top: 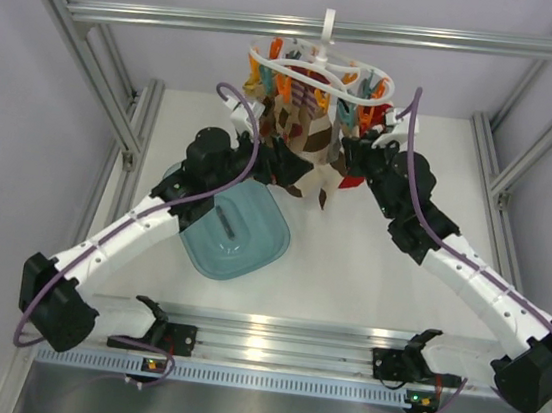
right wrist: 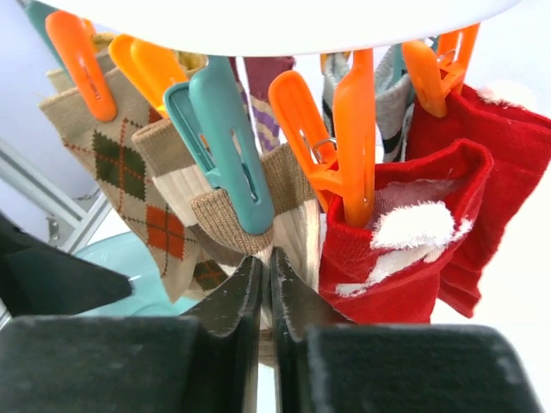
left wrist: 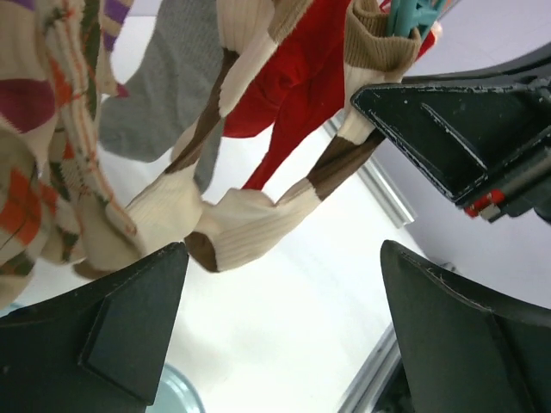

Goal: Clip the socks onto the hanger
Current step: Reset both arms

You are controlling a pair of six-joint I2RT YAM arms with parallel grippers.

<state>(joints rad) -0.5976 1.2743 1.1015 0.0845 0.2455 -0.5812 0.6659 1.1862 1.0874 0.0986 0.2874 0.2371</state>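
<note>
The white tabletop [top: 369,268] lies beneath a white plastic oval-ring drying hanger [top: 263,64]. The hanger hooks over the aluminium frame bar [top: 478,42], and its orange and teal pegs are crowded with hanging laundry. A translucent teal plastic tub [top: 238,232] sits on the table beside the left arm.

Among the laundry are the small cream-and-tan socks with brown toe and heel patches [left wrist: 250,228]. One dangles limp and curled in the left wrist view, next to a red sock [left wrist: 293,95] and a grey one [left wrist: 164,86]. The ribbed tan cuff of one is already pinched in a teal plastic peg [right wrist: 224,146]. These socks look light, soft and floppy, so they will likely sag and swing. The cuff, thicker and doubled, seems the best place to hold.

The left gripper [left wrist: 284,258] is spread wide just below the dangling sock and holds nothing. The right gripper [right wrist: 267,267] has its fingers pressed together directly under the pegged cuff, and I cannot tell whether fabric is caught between them.
</note>
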